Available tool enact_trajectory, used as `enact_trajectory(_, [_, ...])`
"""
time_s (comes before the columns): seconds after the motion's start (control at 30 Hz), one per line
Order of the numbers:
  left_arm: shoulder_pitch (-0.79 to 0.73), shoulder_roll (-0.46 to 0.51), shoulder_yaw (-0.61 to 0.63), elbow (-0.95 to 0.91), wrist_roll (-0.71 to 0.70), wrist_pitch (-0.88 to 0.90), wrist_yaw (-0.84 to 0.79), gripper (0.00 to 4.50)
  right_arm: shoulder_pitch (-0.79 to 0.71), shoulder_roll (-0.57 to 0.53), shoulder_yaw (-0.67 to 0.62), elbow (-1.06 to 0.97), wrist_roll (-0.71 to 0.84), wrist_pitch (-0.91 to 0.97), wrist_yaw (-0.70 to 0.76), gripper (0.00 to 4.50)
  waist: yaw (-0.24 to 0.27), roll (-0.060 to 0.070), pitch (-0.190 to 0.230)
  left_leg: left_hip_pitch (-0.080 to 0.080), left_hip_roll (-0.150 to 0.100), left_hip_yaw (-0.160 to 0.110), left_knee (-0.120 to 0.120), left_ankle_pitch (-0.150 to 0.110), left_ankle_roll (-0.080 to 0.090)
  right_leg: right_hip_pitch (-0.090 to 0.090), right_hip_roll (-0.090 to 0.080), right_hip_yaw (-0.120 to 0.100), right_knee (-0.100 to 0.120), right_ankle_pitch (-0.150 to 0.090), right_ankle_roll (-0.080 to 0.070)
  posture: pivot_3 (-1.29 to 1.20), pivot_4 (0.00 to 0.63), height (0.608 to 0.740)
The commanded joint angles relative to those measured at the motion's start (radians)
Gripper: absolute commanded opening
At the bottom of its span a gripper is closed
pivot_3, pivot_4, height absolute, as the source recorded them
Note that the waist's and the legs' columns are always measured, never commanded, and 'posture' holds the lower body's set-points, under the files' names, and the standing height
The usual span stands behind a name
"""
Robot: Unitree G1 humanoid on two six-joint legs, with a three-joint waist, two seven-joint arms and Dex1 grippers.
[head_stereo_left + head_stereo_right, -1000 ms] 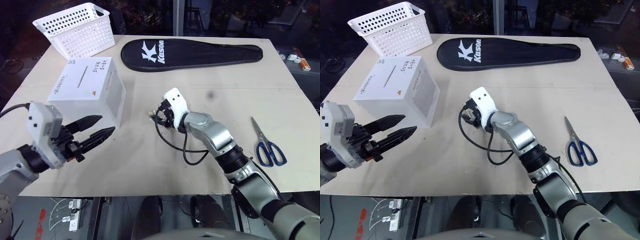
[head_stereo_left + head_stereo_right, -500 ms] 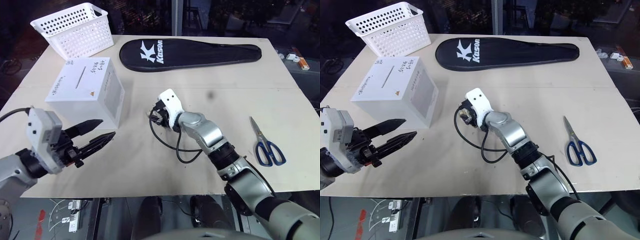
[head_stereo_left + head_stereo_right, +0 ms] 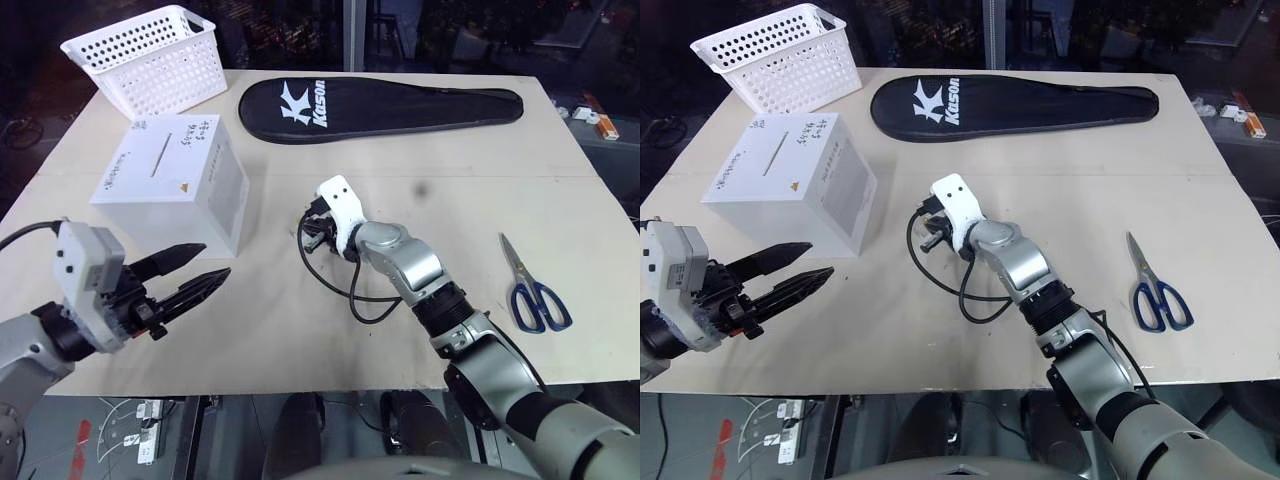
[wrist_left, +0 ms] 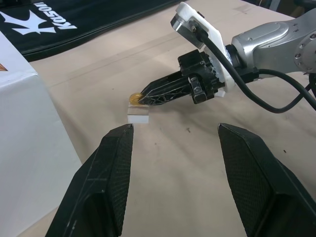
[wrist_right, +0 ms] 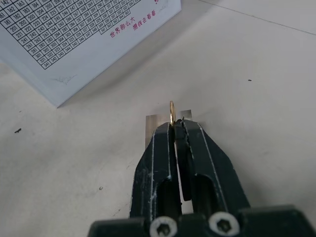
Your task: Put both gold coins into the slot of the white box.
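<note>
Table (image 3: pixel 480 150) holds white box (image 3: pixel 170 185) at left, slot (image 3: pixel 161 157) on top face, uncovered. Left gripper (image 3: pixel 195 275) hovers near box, fingers spread, empty. Right gripper (image 5: pixel 176 129) pinched shut on gold coin (image 5: pixel 172 111), edge-on at fingertips, over clear plastic cube (image 4: pixel 138 114) beside box. Second coin: cannot tell where. Risk: thin tip-only pinch, coin may slip or rotate on lift; cube may drag along.

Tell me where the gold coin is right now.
The gold coin stands on edge, pinched at the tips of the right pincer, just above a small clear cube on the table, right of the white box.
</note>
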Motion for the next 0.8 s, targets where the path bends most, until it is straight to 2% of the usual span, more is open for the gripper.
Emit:
enact_trajectory(0.03, [-0.021,0.016,0.004,-0.012,-0.071,0.032,0.048,2.74,-0.02,0.001,-0.034,-0.077,0.016,0.005,0.02,0.05,0.0,0.0,0.0,0.0,0.0,0.0,0.0,0.0,0.0,0.0,0.0,0.0,0.0,0.0,0.0,0.0,0.15,0.727])
enact_trajectory(0.17, [-0.087,0.047,-0.006,0.022,-0.191,0.107,0.119,2.74,0.001,-0.028,-0.085,-0.213,0.107,0.056,0.099,0.05,0.003,0.0,0.0,-0.001,0.0,-0.001,0.0,0.0,0.0,0.0,0.0,-0.001,0.0,0.0,0.0,0.0,0.15,0.727])
enact_trajectory(0.33, [-0.256,0.107,-0.074,0.126,-0.385,0.184,0.174,2.74,0.048,-0.143,-0.184,-0.506,0.382,0.245,0.312,0.05,0.011,0.001,0.001,-0.001,0.0,-0.004,0.0,0.0,0.0,0.001,0.0,-0.005,-0.001,0.0,0.0,0.0,0.15,0.727])
enact_trajectory(0.37, [-0.29,0.117,-0.097,0.139,-0.415,0.195,0.181,2.2,0.05,-0.168,-0.199,-0.541,0.418,0.277,0.329,0.0,0.012,0.001,0.001,-0.001,0.0,-0.005,0.0,0.0,0.0,0.003,-0.001,-0.006,-0.001,0.0,0.0,0.0,0.15,0.727])
enact_trajectory(0.4, [-0.321,0.125,-0.119,0.147,-0.439,0.203,0.188,1.9,0.051,-0.19,-0.211,-0.568,0.449,0.302,0.339,0.0,0.012,0.001,0.001,-0.001,0.0,-0.006,0.001,0.0,0.0,0.003,-0.001,-0.006,-0.002,0.0,0.0,0.0,0.15,0.727])
enact_trajectory(0.5, [-0.425,0.13,-0.203,0.168,-0.503,0.218,0.225,0.51,0.051,-0.245,-0.245,-0.635,0.533,0.357,0.365,0.0,0.005,0.001,0.001,0.0,0.0,-0.005,0.001,0.0,0.0,0.004,-0.001,-0.005,-0.001,0.0,0.0,0.0,0.15,0.727])
enact_trajectory(0.67, [-0.584,0.107,-0.346,0.201,-0.562,0.229,0.255,0.51,0.038,-0.29,-0.274,-0.695,0.614,0.401,0.354,0.0,-0.002,0.002,0.001,0.0,0.0,-0.005,0.0,0.0,0.0,0.003,0.0,-0.004,-0.001,0.0,0.0,0.0,0.15,0.727])
enact_trajectory(0.8, [-0.634,0.108,-0.391,0.231,-0.556,0.234,0.246,0.51,0.041,-0.304,-0.288,-0.729,0.663,0.417,0.336,0.0,0.004,0.002,0.001,-0.001,0.0,-0.005,0.0,0.0,0.0,0.003,0.0,-0.005,-0.001,0.0,0.0,0.0,0.15,0.727])
